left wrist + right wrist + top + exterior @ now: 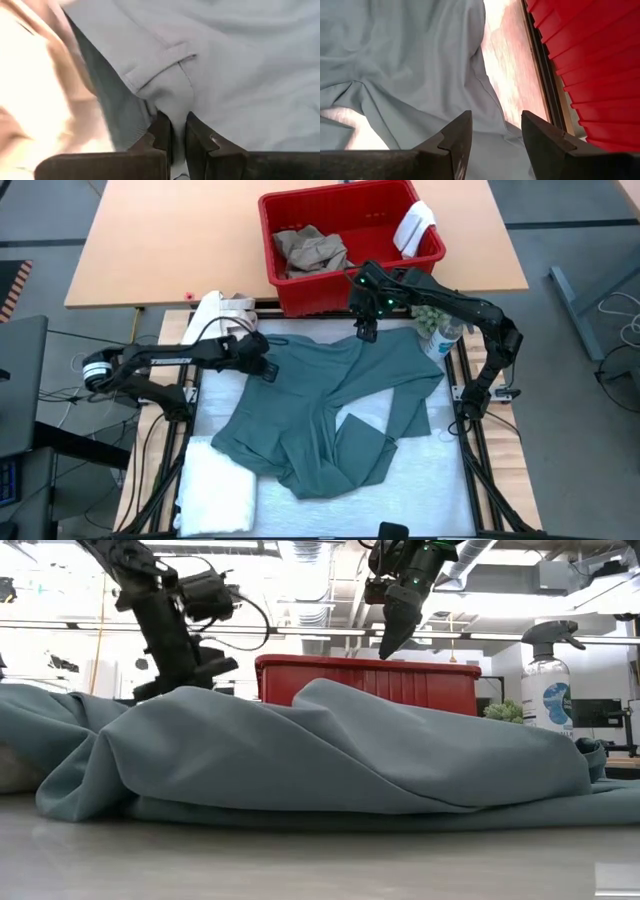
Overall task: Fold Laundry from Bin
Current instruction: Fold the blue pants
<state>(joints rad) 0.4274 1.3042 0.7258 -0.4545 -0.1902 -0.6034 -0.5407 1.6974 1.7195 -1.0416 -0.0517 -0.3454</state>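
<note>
Left gripper [174,131] pinches garment [340,405] edge; right gripper [495,131] seemingly clear.

You are looking at a large teal-green cloth garment [330,415] lying rumpled and spread across the table. A white textured towel [215,498] is sitting folded at its corner. The rectangular red plastic bin [345,242] is holding crumpled tan khaki trousers [310,250] and a small white cloth [415,227].

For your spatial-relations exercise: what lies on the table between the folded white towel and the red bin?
The teal-green garment lies spread between the white towel and the red bin; the high view shows it, with the left gripper shut on its edge.
</note>
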